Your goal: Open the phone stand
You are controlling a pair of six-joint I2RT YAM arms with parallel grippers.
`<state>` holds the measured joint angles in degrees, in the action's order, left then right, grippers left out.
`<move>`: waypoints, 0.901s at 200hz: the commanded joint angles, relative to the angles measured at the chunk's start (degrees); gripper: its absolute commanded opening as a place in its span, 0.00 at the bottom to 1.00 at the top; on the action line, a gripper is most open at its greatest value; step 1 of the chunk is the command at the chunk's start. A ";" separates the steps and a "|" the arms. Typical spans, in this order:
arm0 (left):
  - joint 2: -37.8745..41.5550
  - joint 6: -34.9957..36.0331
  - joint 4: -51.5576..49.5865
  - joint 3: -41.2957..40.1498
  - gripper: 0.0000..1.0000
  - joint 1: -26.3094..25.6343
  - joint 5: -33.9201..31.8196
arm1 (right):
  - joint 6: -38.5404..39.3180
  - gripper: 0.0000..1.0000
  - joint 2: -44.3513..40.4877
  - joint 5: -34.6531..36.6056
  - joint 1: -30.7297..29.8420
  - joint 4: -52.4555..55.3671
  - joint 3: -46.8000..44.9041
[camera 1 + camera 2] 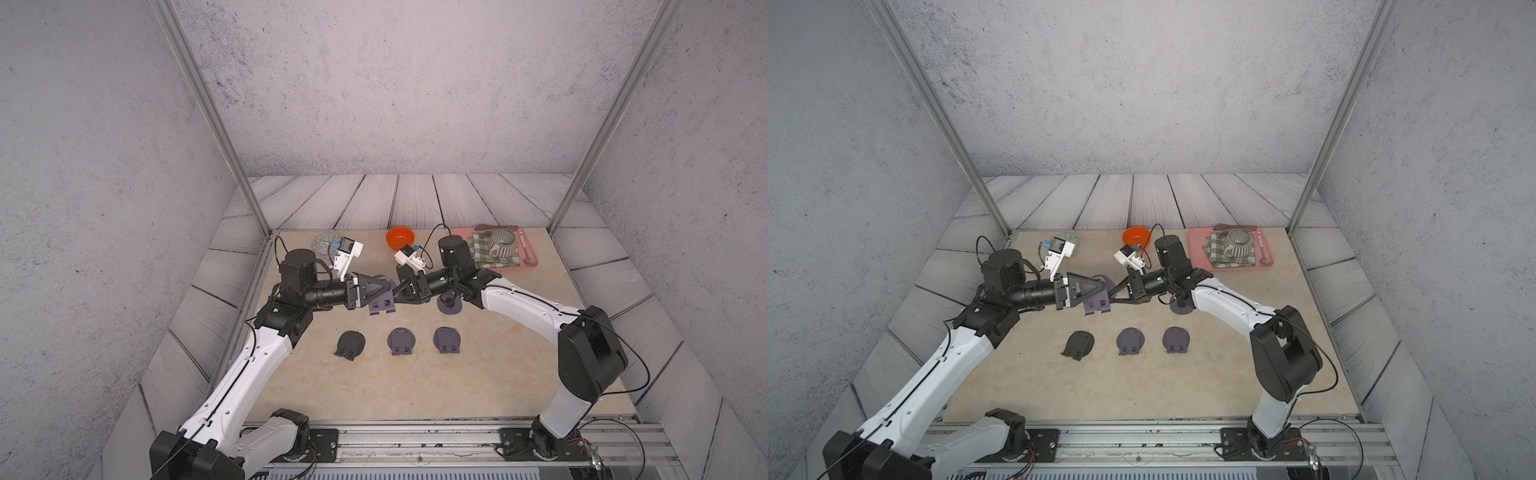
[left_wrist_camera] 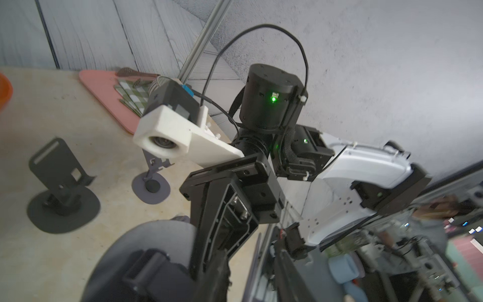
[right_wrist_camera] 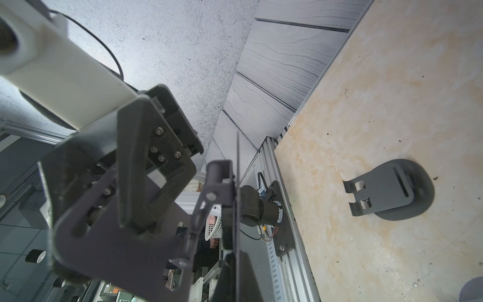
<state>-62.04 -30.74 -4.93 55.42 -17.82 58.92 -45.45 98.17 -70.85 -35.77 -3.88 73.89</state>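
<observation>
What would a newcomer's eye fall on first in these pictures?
Over the middle of the table, the left gripper and the right gripper meet, and the right one holds a dark phone stand off the surface. Nearer the robot's base, three more stands lie in a row; at the far edge sit an orange bowl and a pink tray.

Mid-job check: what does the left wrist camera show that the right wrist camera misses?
Only left wrist: the pink tray, an opened stand upright on its base, and the right arm's wrist camera. Only right wrist: a folded-down stand lying on the tabletop, and the left arm's wrist camera. Both: the held stand and that beige tabletop.
</observation>
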 commanded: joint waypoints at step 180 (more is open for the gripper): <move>-16.89 29.03 -25.22 41.59 0.00 1.31 -8.41 | -8.72 0.00 -0.26 2.11 -2.90 -13.60 -12.32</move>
<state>-79.35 -6.85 -42.24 88.14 -19.46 57.17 -55.20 96.57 -66.41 -35.83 -26.65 66.87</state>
